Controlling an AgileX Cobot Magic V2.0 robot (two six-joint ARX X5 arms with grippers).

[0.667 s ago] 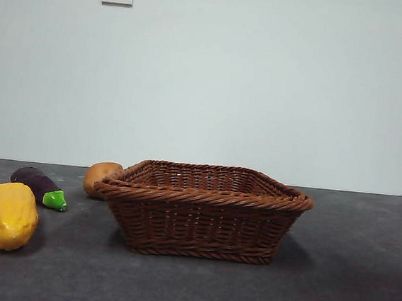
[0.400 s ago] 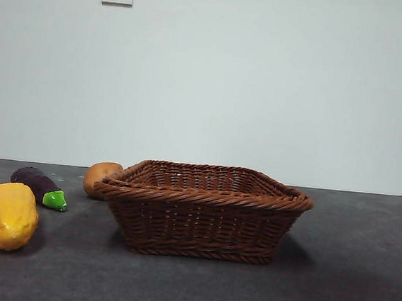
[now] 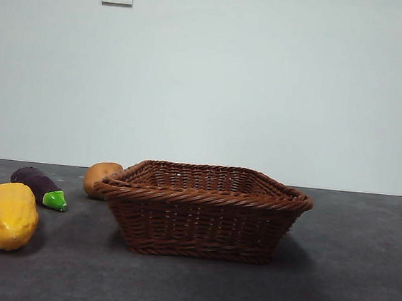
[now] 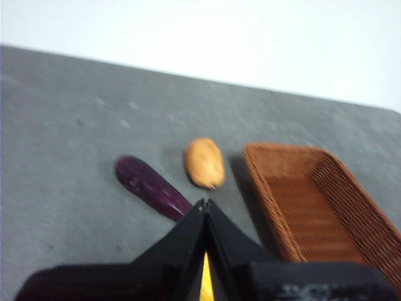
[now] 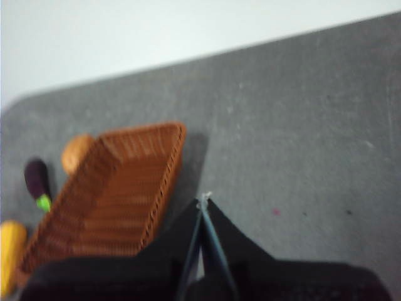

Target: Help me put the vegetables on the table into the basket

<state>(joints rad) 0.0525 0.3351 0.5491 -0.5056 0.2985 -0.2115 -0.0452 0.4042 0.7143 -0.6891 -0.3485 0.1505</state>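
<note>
Reaching for the vegetables has not begun: both arms wait high above the dark grey speckled bench, out of the front view. The left gripper has its jaws pressed together at the tips and holds nothing; the right gripper is the same, closed and empty.

All three vegetables lie on the bench left of the shallow brown woven wicker basket, which seems empty. The bumpy yellow corn cob is nearest and farthest left, the dark purple eggplant with a green cap is just behind it, and the tan-brown potato lies far back, very near the basket rim.

The risks, I think: the jaws must open before descending, or they will push a vegetable away. The smooth rounded eggplant may roll or slip out. At the potato a jaw could catch the flared rim and drag the basket.

Right of the basket the bench is open
</note>
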